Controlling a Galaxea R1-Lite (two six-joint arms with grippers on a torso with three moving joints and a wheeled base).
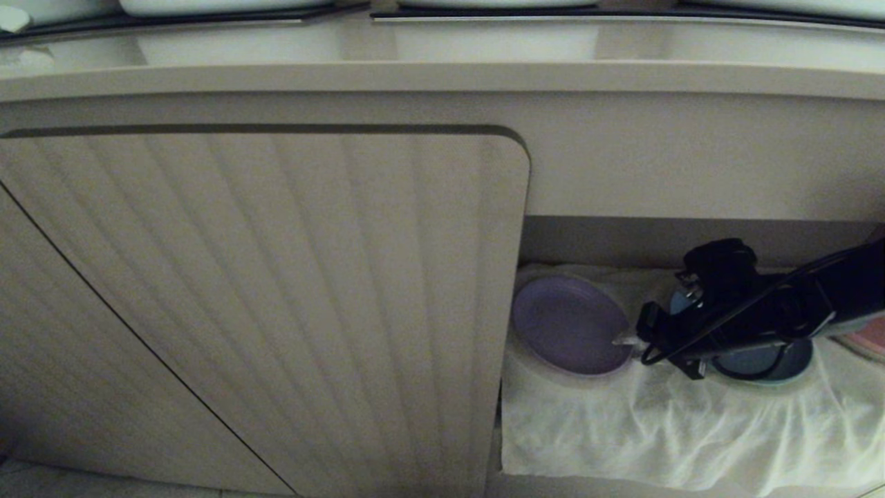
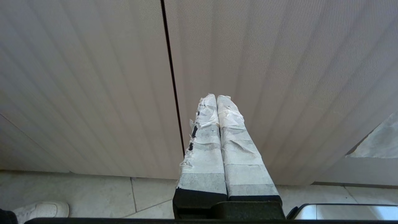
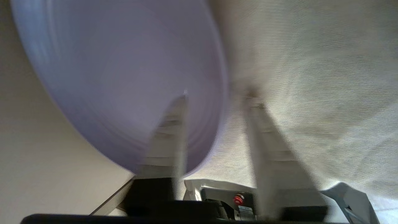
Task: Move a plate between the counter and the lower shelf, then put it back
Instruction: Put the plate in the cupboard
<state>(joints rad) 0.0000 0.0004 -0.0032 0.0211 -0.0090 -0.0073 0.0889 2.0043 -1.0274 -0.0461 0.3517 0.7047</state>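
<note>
One lavender plate (image 1: 568, 325) flat on white cloth (image 1: 664, 429) of lower shelf (image 1: 691, 238), left end. Right gripper (image 3: 214, 99) fingers apart, straddling near rim, no clamp. Likely light, stiff, slick plastic; pinch raised rim. Left gripper (image 2: 217, 102) fingers together, parked by cabinet door (image 2: 279, 62).

light: dim in head view, brighter in left wrist view | blur: plate (image 3: 124, 77) and cloth (image 3: 311, 77) smeared | edges: counter (image 1: 442, 76) bowed
</note>
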